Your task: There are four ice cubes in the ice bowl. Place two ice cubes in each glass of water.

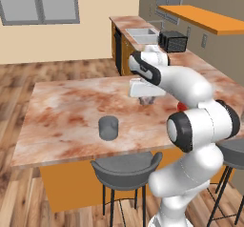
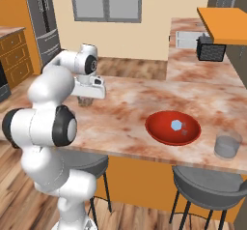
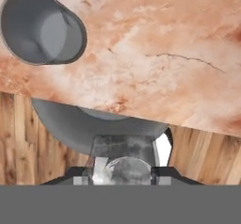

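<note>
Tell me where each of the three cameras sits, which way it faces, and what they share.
Left base view: behind the arm's left, looking forward over the counter at a glass; arm at lower right.
Right base view: behind its right, facing the red bowl; arm at lower left.
Hand view: on the hand, looking down at counter edge and stool; gripper at bottom.
Shared: the left base and hand views show the same glass.

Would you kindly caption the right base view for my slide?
Arm's gripper hovers over the marble counter, left of the red ice bowl holding ice cubes; a glass stands right.

Bare counter (image 2: 130, 110) lies open between the bowl (image 2: 159, 132) and far glass (image 1: 108, 128); stools (image 1: 126, 170) crowd its edge.
</note>
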